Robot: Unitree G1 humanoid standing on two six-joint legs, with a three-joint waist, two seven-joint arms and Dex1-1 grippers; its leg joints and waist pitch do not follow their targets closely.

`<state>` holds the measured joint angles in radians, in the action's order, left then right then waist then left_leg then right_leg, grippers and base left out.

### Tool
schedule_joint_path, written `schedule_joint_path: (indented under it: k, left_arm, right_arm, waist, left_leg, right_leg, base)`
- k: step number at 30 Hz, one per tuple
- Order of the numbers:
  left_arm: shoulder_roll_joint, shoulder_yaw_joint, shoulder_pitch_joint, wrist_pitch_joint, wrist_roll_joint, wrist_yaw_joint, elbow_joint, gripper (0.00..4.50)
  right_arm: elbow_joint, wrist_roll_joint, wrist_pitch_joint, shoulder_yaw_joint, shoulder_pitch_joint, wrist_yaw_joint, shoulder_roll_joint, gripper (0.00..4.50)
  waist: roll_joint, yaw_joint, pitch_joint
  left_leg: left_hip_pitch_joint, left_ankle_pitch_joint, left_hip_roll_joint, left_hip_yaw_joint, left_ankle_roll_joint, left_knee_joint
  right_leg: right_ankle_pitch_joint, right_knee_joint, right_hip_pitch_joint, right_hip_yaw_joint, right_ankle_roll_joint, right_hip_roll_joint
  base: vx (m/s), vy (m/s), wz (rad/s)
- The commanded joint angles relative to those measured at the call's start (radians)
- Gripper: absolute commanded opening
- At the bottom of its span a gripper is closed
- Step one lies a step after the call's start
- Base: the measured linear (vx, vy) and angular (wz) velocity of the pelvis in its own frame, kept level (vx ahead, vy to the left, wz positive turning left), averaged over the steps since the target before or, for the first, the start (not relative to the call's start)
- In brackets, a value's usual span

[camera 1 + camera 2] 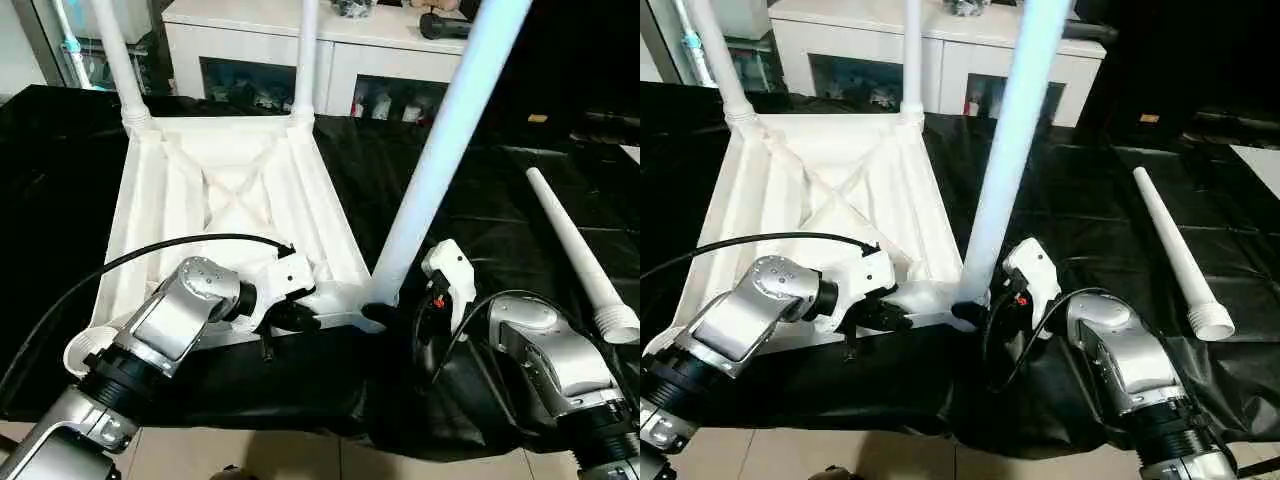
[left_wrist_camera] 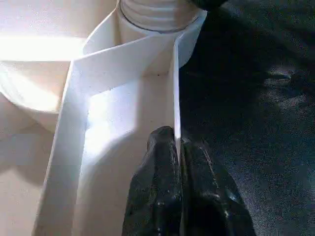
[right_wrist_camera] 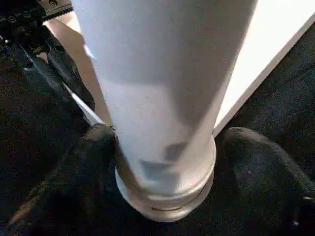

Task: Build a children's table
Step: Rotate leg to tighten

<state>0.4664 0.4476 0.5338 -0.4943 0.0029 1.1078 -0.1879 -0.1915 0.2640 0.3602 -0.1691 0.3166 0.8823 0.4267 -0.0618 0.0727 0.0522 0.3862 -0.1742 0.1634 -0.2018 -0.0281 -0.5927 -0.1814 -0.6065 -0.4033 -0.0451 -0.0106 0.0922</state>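
The white tabletop (image 1: 150,210) lies upside down on black cloth, ribs facing up. Two white legs (image 1: 118,60) (image 1: 306,50) stand in its far corner sockets. A third leg (image 1: 440,150) rises tilted from the near right corner socket. My right gripper (image 3: 165,147) is open around this leg's thick base, one black finger (image 3: 83,162) close on each side. My left gripper (image 2: 178,142) is shut on the tabletop's near rim (image 2: 174,88), just left of that socket. A fourth leg (image 1: 580,250) lies loose on the cloth at the right.
A white cabinet with glass doors (image 1: 330,50) stands behind the work table. Black cloth (image 1: 480,190) covers the table around the tabletop, and its front edge is near my forearms. A black cable (image 1: 150,250) arcs over my left wrist.
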Motion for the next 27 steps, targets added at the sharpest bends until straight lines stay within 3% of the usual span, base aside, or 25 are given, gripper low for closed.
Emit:
schedule_joint_path:
  k: [1, 4, 6, 14, 18, 20, 22, 23, 25, 27]
  left_arm:
    - [-0.012, 0.040, 0.000, -0.004, -0.001, 0.039, 0.006, 0.00]
    - [-0.010, 0.040, -0.001, -0.004, -0.001, 0.040, 0.006, 0.00]
    - [-0.008, 0.040, -0.003, -0.005, -0.001, 0.040, 0.008, 0.00]
    - [-0.005, 0.040, -0.005, -0.010, 0.000, 0.036, 0.006, 0.00]
    - [-0.026, 0.026, 0.001, -0.016, -0.001, 0.007, -0.015, 0.00]
    - [-0.091, -0.007, 0.037, -0.022, 0.015, -0.095, -0.094, 0.00]
    - [-0.136, -0.027, 0.067, -0.034, 0.031, -0.175, -0.150, 0.00]
    - [-0.169, -0.041, 0.087, -0.049, 0.039, -0.230, -0.186, 0.00]
    - [-0.219, -0.066, 0.119, -0.070, 0.045, -0.310, -0.239, 0.00]
    - [-0.295, -0.110, 0.167, -0.075, 0.043, -0.431, -0.322, 0.00]
  right_arm:
    - [-0.021, -0.013, -0.014, -0.003, 0.014, 0.010, -0.002, 3.48]
    - [-0.030, -0.013, -0.019, -0.003, 0.017, 0.012, -0.004, 3.31]
    - [-0.039, -0.015, -0.026, -0.006, 0.019, 0.015, -0.005, 2.96]
    - [-0.063, -0.028, -0.036, -0.001, 0.022, 0.001, -0.021, 2.70]
    - [-0.085, -0.040, -0.029, 0.015, 0.025, -0.082, -0.060, 2.70]
    - [-0.119, -0.056, -0.001, 0.065, 0.036, -0.278, -0.154, 2.70]
    - [-0.142, -0.068, 0.015, 0.101, 0.046, -0.413, -0.213, 2.69]
    - [-0.160, -0.070, 0.026, 0.123, 0.055, -0.482, -0.246, 2.69]
    - [-0.190, -0.068, 0.028, 0.149, 0.072, -0.562, -0.290, 2.69]
    - [-0.250, -0.068, 0.006, 0.177, 0.111, -0.663, -0.343, 2.69]
  waist:
    - [0.002, -0.004, -0.061]
    - [0.001, -0.003, -0.061]
    - [0.002, -0.002, -0.062]
    - [0.002, -0.002, -0.062]
    - [0.001, -0.011, -0.058]
    - [0.003, -0.019, -0.055]
    - [0.000, -0.027, -0.057]
    - [0.003, -0.032, -0.055]
    - [0.000, -0.040, -0.056]
    - [0.003, -0.045, -0.056]
  left_leg:
    - [-0.028, -0.245, 0.069, 0.029, -0.003, 0.077]
    - [-0.028, -0.235, 0.069, 0.029, 0.002, 0.076]
    - [-0.029, -0.230, 0.070, 0.029, 0.003, 0.076]
    - [-0.029, -0.229, 0.068, 0.028, 0.005, 0.074]
    - [-0.028, -0.289, 0.067, 0.032, -0.021, 0.080]
    - [-0.033, -0.343, 0.066, 0.035, -0.048, 0.082]
    - [-0.031, -0.384, 0.064, 0.042, -0.070, 0.083]
    - [-0.036, -0.415, 0.064, 0.043, -0.079, 0.083]
    - [-0.036, -0.448, 0.062, 0.047, -0.087, 0.081]
    - [-0.036, -0.457, 0.060, 0.046, -0.081, 0.078]
  right_leg:
    - [-0.189, 0.066, 0.034, 0.041, 0.223, 0.059]
    - [-0.178, 0.065, 0.035, 0.041, 0.225, 0.058]
    - [-0.177, 0.064, 0.035, 0.041, 0.227, 0.059]
    - [-0.172, 0.063, 0.035, 0.041, 0.231, 0.058]
    - [-0.264, 0.073, 0.031, 0.041, 0.210, 0.059]
    - [-0.345, 0.083, 0.022, 0.040, 0.190, 0.060]
    - [-0.415, 0.087, 0.023, 0.037, 0.163, 0.062]
    - [-0.451, 0.093, 0.014, 0.037, 0.149, 0.062]
    - [-0.490, 0.098, 0.011, 0.034, 0.136, 0.064]
    - [-0.498, 0.105, 0.005, 0.035, 0.122, 0.064]
  base:
    - [0.000, 0.000, 0.00]
    - [0.000, 0.000, 0.00]
    - [0.000, 0.000, 0.00]
    - [0.000, 0.000, 0.00]
    - [0.000, 0.000, 0.00]
    - [0.000, 0.000, 0.00]
    - [0.000, 0.000, 0.00]
    - [0.000, 0.000, 0.00]
    - [0.000, 0.000, 0.00]
    - [0.000, 0.000, 0.00]
